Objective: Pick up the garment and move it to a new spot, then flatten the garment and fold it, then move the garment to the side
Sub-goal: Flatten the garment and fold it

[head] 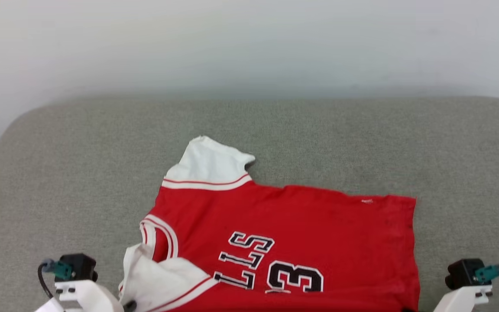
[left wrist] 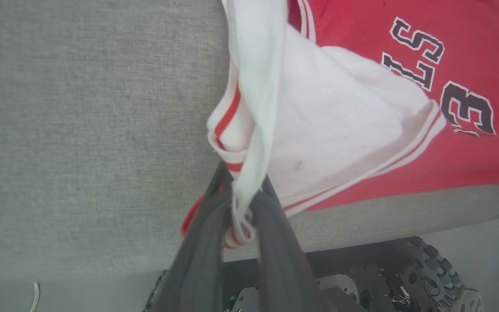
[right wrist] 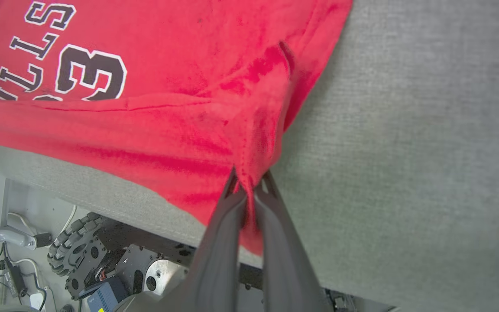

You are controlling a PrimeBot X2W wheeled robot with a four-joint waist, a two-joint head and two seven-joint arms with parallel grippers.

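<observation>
Left gripper (left wrist: 244, 184): fingers pinched tight on the striped cuff of the near sleeve (left wrist: 340, 130), with white cloth bunched between them.
Right gripper (right wrist: 250, 180): clamped on the red hem corner, the cloth puckering into the grip, close to the table's front edge.
Shirt (head: 288, 225): front up on the grey table (head: 80, 173), at the near middle, its near side right by the front edge.
Long axis: runs straight across the head view, side to side.
Pointing: collar (head: 163, 229) to the robot's left, hem (head: 407, 242) to its right.
Far sleeve (head: 208, 162): white, sticking out away from the robot, flat on the table.
Near sleeve: flopped over the chest beside the lettering and drawn to the left gripper.
Print: black white-edged letters and a "3" face up, partly cut off by the bottom of the head view.
Lie: the far part is smooth; the near right corner is creased and gathered toward the right gripper.
</observation>
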